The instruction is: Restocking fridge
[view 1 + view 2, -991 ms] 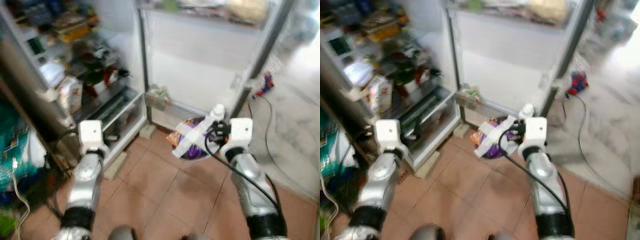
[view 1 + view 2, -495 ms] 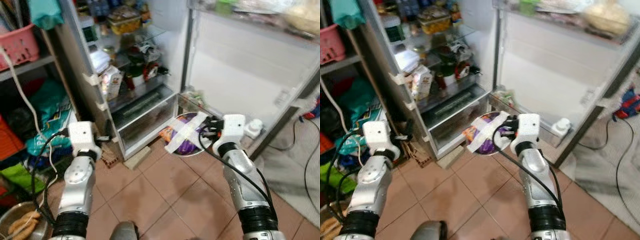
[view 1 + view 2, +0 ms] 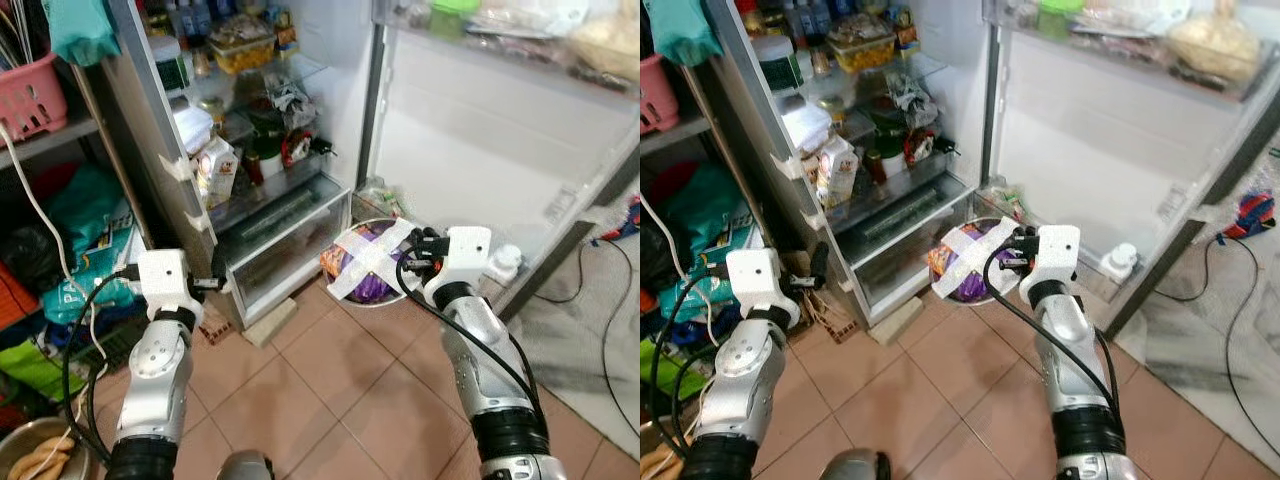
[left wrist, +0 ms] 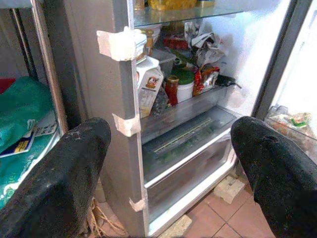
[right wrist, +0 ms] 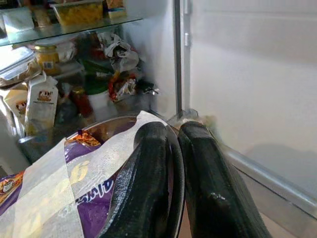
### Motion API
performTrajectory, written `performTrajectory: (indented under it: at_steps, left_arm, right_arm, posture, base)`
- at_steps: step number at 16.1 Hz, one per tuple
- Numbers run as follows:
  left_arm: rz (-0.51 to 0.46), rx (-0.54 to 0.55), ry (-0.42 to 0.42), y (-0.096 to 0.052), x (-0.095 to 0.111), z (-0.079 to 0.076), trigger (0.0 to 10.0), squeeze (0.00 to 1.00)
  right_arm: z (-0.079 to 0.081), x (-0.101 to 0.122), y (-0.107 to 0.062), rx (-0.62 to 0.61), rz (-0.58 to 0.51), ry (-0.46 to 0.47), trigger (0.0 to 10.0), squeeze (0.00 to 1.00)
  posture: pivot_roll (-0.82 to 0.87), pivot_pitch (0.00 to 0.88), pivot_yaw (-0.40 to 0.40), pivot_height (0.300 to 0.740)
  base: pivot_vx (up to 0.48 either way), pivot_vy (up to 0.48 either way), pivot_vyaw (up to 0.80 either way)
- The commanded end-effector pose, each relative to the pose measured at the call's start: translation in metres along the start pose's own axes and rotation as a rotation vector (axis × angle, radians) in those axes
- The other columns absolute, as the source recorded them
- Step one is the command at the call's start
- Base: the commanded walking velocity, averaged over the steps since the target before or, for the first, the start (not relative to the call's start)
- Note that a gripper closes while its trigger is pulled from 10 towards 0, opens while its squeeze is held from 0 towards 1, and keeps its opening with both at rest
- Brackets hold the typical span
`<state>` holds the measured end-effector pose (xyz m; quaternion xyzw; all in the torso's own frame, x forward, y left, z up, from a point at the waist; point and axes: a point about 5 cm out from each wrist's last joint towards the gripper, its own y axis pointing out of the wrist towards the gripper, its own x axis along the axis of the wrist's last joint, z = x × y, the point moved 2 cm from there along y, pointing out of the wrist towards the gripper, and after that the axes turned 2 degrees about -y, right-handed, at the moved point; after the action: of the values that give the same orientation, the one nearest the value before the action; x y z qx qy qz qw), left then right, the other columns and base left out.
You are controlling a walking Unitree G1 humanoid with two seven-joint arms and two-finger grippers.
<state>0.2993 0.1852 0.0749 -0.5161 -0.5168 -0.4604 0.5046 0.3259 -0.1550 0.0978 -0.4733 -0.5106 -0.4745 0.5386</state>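
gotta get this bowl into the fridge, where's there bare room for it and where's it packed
The open fridge has crowded shelves: milk carton, jars and packets. The closed clear drawer sits below. Bare tile floor is free. The right gripper holds the taped bowl.

**Taped bowl held before the open fridge**

The right gripper pinches the rim of a round metal bowl holding purple and orange snack packets, crossed over by white tape strips. It hangs over the terracotta tiled floor, just in front of the open silver fridge with crowded glass shelves. The left gripper is raised near the fridge's clear bottom drawer. A white bottle stands by the white fridge door.
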Motion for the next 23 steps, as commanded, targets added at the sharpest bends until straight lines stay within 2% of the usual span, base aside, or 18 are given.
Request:
performTrajectory:
  at_steps: [1,5,7,10,12,16,21,23]
  left_arm:
    - [-0.005,-0.001,0.003,0.000,0.003,0.000,10.0,0.00]
    - [0.002,-0.021,0.032,0.000,0.005,0.003,10.0,0.00]
    - [0.020,-0.067,0.131,0.000,0.007,0.010,10.0,0.00]
    - [0.038,-0.152,0.190,-0.011,0.011,0.017,10.0,0.00]
    - [0.045,-0.145,0.187,-0.016,0.011,0.020,10.0,0.00]
    - [0.093,-0.146,0.211,-0.031,0.002,0.024,10.0,0.00]
    - [0.112,-0.129,0.247,-0.035,0.005,0.031,10.0,0.00]
    - [0.104,-0.103,0.230,-0.036,0.005,0.032,10.0,0.00]
  right_arm:
    - [-0.002,0.006,0.003,-0.011,-0.028,-0.001,10.0,0.00]
    - [-0.006,0.009,0.007,-0.024,-0.043,-0.013,10.0,0.00]
    - [-0.008,0.008,0.007,-0.023,-0.046,-0.028,10.0,0.00]
    - [-0.009,0.006,0.005,-0.014,-0.043,-0.042,10.0,0.00]
    - [-0.006,0.006,0.004,0.001,-0.049,-0.062,10.0,0.00]
    - [0.000,0.007,0.006,0.028,-0.058,-0.066,10.0,0.00]
    - [-0.002,0.012,0.011,0.041,-0.063,-0.081,10.0,0.00]
    - [-0.001,0.012,0.012,0.042,-0.062,-0.077,10.0,0.00]
  posture:
    - [0.04,0.012,0.005,0.740]
    - [0.05,0.005,0.006,0.740]
    - [0.06,0.003,0.004,0.740]
    - [0.07,0.004,0.004,0.740]
    - [0.07,0.006,0.003,0.740]
    - [0.07,0.014,-0.008,0.740]
    - [0.08,0.022,-0.028,0.740]
    - [0.08,0.023,-0.030,0.740]
  base:
    - [0.315,0.000,0.00]
    - [0.328,0.000,0.00]
    - [0.311,0.000,0.00]
    - [0.265,0.000,0.00]
    - [0.247,0.000,0.00]
    - [0.000,0.000,0.74]
    - [0.000,0.000,0.78]
    - [0.000,0.000,0.24]
